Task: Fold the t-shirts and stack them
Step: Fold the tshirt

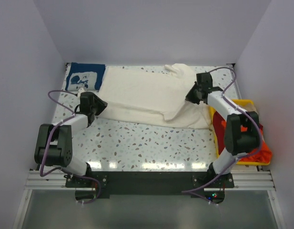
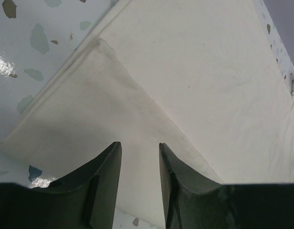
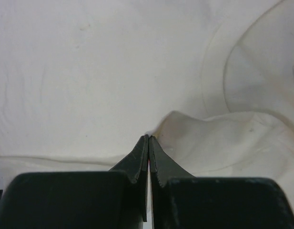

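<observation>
The large cream t-shirt lies spread over the far half of the table, its near edge folded over. My left gripper is open at the shirt's left edge. In the left wrist view its fingers straddle a folded cream corner. My right gripper is shut on a raised pinch of the cream t-shirt at the shirt's right side. The navy blue t-shirt with white print lies folded at the far left corner. The orange-red t-shirt sits in the bin. The beige t-shirt is not in view.
A yellow plastic bin stands at the right edge of the table, beside the right arm. The speckled tabletop shows bare in front of the cream shirt. White walls close in the far side and both sides.
</observation>
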You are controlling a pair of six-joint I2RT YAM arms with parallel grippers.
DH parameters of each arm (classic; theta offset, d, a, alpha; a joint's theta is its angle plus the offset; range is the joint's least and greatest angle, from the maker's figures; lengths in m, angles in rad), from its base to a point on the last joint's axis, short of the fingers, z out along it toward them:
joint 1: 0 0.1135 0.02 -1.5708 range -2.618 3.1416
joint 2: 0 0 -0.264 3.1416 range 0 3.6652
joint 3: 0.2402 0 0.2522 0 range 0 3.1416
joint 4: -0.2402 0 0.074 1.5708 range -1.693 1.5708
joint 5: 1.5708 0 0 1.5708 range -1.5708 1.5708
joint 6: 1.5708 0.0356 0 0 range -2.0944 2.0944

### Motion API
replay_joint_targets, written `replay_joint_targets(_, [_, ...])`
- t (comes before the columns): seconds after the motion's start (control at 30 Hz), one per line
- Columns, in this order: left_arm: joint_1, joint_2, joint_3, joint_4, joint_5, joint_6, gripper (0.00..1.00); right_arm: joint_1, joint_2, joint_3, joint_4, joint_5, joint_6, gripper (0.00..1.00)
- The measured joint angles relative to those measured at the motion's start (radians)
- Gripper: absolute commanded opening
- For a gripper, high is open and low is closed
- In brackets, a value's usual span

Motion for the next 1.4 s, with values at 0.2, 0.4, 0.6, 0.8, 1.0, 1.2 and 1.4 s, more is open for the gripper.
replay_joint_targets(0.2, [0.000, 0.034, 0.031, 0.002, 0.000, 0.000, 0.42, -0.040, 0.173, 0.159, -0.005, -0.050, 0.008, 0.00])
replay_joint_targets(0.4, [0.000, 0.064, 0.047, 0.011, -0.002, 0.000, 0.42, -0.064, 0.246, 0.207, 0.030, -0.101, 0.036, 0.00])
replay_joint_targets(0.6, [0.000, 0.092, 0.085, -0.016, -0.032, -0.004, 0.44, -0.073, 0.253, 0.207, 0.064, -0.130, 0.056, 0.00])
replay_joint_targets(0.8, [0.000, 0.159, 0.246, -0.145, -0.156, -0.027, 0.44, -0.072, 0.252, 0.176, 0.101, -0.134, 0.061, 0.00])
replay_joint_targets(1.0, [-0.003, 0.264, 0.419, -0.313, -0.254, -0.046, 0.44, -0.073, 0.252, 0.153, 0.121, -0.149, 0.071, 0.00])
replay_joint_targets(1.2, [-0.011, 0.354, 0.547, -0.455, -0.317, -0.070, 0.43, -0.073, 0.252, 0.145, 0.144, -0.156, 0.079, 0.00])
replay_joint_targets(1.4, [-0.013, 0.436, 0.626, -0.532, -0.328, -0.080, 0.41, -0.073, 0.252, 0.134, 0.166, -0.174, 0.083, 0.00])
